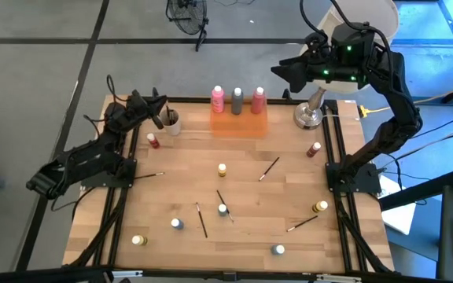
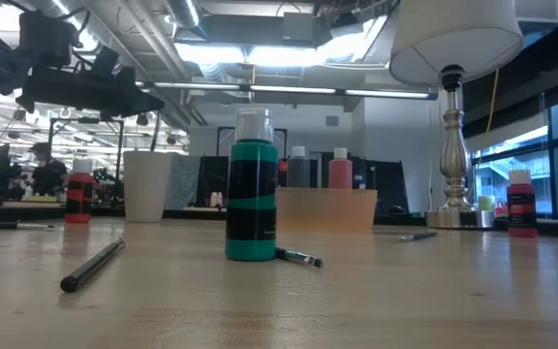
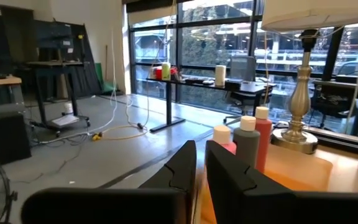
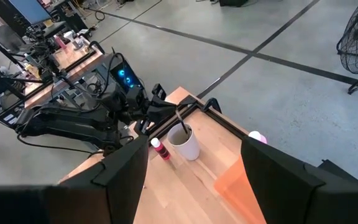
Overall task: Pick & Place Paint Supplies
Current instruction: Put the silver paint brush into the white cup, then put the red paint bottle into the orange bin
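Left gripper [image 1: 160,110] poised over beige cup [image 1: 171,122] at back-left of pale wooden table [image 1: 242,236], fingers nearly pressed together on a thin dark brush [image 4: 180,119] standing in the cup.

Right gripper [image 1: 289,72] raised off the back-right corner, spread wide, empty. Three white-capped bottles [image 1: 237,100] upright on flat orange tray [image 1: 239,124]. Small lidded pots [image 1: 222,209] and more dark brushes [image 1: 269,168] scattered across the tabletop.
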